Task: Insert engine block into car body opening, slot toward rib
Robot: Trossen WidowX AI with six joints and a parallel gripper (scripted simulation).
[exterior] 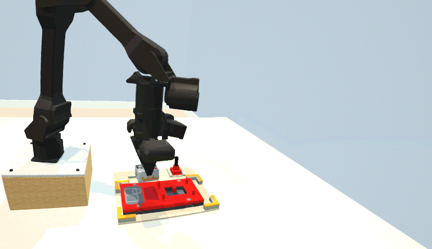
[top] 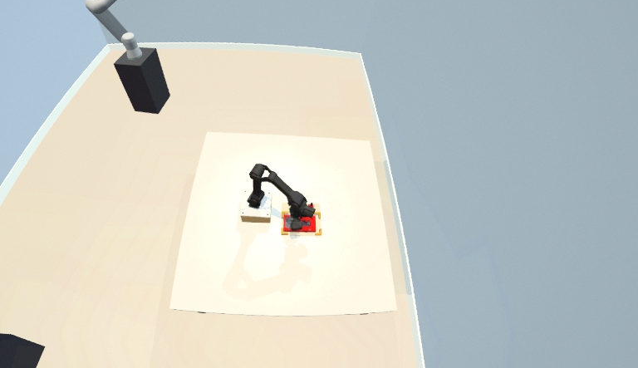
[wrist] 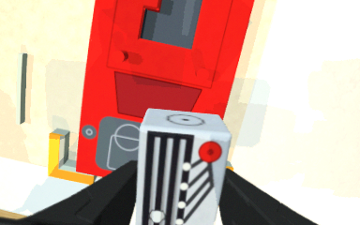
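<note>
The light grey engine block (exterior: 145,173) (wrist: 164,164) is between the fingers of my gripper (exterior: 149,172) (wrist: 179,173), which is shut on it. The block is upright and lifted above the left end of the red car body (top: 312,225) (exterior: 156,203) (wrist: 94,94). Its top shows dark stripes and a red disc in the wrist view. The opening (exterior: 180,191) (wrist: 175,25) is a dark recess farther along the body, away from the block. A small red rib (exterior: 174,189) stands at its edge. I cannot tell which side of the block has the slot.
Yellow corner brackets (top: 284,232) (exterior: 126,217) (wrist: 54,157) stand around the body. Short red pegs rise near the opening. A red piece with a black stem (exterior: 175,169) stands behind the body. The arm's wooden base box (top: 256,219) (exterior: 47,192) is to the left.
</note>
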